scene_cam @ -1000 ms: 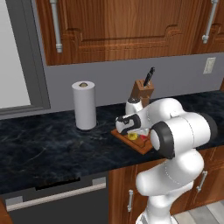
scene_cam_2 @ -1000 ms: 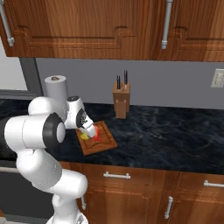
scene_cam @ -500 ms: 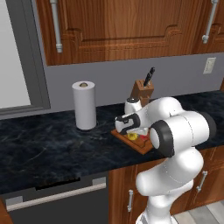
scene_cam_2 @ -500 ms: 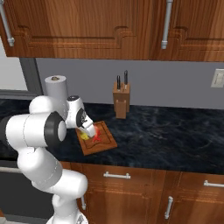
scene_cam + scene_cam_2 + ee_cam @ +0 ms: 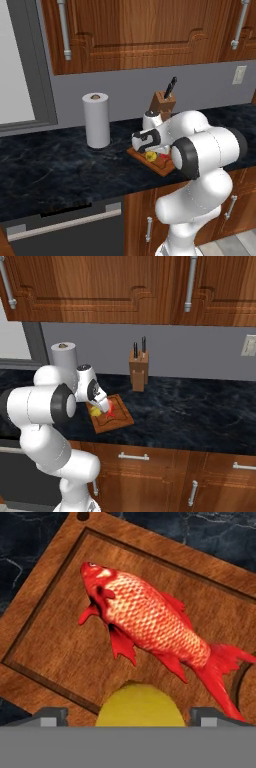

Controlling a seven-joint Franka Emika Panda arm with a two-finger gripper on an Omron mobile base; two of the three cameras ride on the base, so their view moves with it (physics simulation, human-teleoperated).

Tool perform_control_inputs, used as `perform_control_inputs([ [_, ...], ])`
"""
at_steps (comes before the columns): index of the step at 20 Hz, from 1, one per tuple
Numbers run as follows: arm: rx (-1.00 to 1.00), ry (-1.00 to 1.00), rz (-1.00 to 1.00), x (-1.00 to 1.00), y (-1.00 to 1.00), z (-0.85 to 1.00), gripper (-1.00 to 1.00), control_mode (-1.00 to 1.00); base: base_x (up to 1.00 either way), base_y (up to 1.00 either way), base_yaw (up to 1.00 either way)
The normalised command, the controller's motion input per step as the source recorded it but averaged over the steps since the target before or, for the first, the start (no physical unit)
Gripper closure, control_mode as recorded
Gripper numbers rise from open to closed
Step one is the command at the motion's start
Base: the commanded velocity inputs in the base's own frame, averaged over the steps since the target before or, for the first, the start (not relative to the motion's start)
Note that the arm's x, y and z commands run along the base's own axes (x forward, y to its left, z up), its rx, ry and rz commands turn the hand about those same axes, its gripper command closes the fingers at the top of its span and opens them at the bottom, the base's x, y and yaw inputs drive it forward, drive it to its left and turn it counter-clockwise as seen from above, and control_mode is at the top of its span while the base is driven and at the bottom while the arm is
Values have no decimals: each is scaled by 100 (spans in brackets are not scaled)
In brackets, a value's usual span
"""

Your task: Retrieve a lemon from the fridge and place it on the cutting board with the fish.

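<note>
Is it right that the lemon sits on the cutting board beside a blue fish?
Not quite. The lemon does sit on the cutting board beside the fish, but the hand view shows the fish is red, not blue.

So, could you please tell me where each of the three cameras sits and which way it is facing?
Left base view: behind the arm to its left, looking forward and down at the counter; the white arm rises lower right, over the cutting board.
Right base view: behind to its right; the arm rises lower left.
Hand view: on the hand, looking down at the fish; finger tips flank the lemon.
All three share board, fish and lemon; both base views share the paper towel roll and knife block.
</note>
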Motion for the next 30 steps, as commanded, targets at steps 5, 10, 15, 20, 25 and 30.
perform_control_inputs([
  [5, 0, 0, 0, 0, -2, 2, -100, -100, 0, 0, 0],
  [10, 0, 0, 0, -10, -12, 20, -100, -100, 0, 0, 0],
  [15, 0, -1, -1, -46, -10, 31, -100, -100, 0, 0, 0],
  [20, 0, -5, 0, -86, -4, 32, -100, -100, 0, 0, 0],
  [25, 0, 0, 3, -84, -12, 68, -100, -100, 0, 0, 0],
  [30, 0, 0, 17, -62, -14, 94, -100, -100, 0, 0, 0],
])
